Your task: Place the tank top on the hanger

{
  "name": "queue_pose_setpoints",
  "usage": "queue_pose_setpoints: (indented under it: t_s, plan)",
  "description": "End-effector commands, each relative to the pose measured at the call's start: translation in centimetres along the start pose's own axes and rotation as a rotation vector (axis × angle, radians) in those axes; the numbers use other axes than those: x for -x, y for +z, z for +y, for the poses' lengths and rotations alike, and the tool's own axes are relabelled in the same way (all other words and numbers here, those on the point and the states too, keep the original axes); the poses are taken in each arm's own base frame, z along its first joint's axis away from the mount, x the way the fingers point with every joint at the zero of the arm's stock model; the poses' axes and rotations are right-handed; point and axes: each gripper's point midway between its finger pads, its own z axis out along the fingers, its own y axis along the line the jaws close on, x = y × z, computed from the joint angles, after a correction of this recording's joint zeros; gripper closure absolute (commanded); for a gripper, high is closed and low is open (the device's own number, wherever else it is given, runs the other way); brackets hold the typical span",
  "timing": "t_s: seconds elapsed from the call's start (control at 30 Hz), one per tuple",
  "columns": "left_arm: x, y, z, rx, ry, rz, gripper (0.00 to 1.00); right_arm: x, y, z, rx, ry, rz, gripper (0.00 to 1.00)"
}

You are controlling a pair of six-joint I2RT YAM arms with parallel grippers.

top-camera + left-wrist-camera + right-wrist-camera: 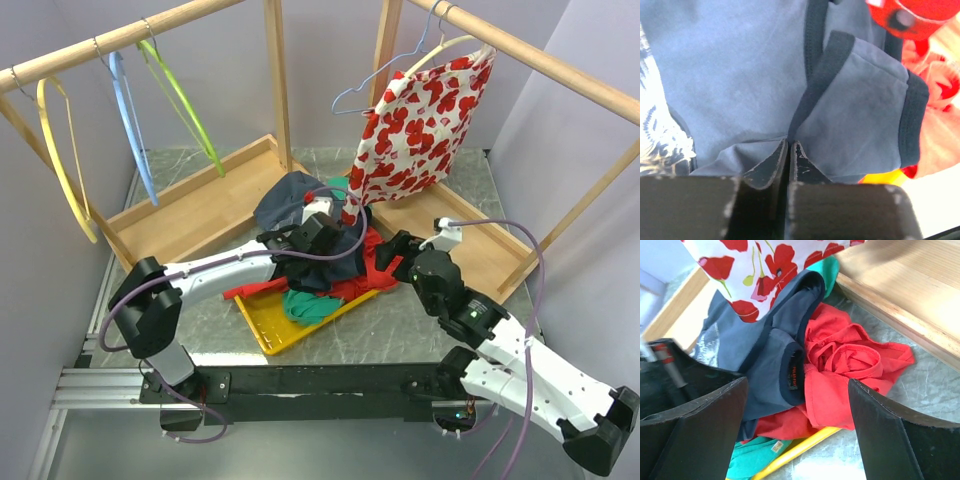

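Note:
The navy tank top (287, 200) lies crumpled on the clothes pile at the table's middle. It fills the left wrist view (740, 75). My left gripper (320, 233) is down on it, and its jaws (789, 142) are shut on a fold of its dark trim. My right gripper (393, 252) hovers open and empty just right of the pile. In the right wrist view this gripper (797, 381) is spread toward the red garment and the tank top's edge. The lime-green hanger (185, 105) hangs bare on the back left rail.
A red garment (372, 272) and a teal garment (312, 306) lie with the tank top, partly over a yellow tray (262, 325). A blue hanger (130, 130) and a yellow hanger (62, 160) hang beside the green one. A white cloth with red flowers (425, 120) hangs at right over a wooden base (480, 250).

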Motion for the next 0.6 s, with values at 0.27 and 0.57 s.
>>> queue_pose_setpoints:
  t_s: [0.27, 0.57]
  plan:
    - [4.7, -13.9, 3.8, -0.168, -0.253, -0.281, 0.99, 3.7, 3.6, 2.9, 0.006, -0.007, -0.101, 0.15]
    - [-1.5, -17.6, 3.3, -0.468, -0.239, -0.18, 0.99, 3.6, 10.4, 4.1, 0.028, -0.016, -0.014, 0.25]
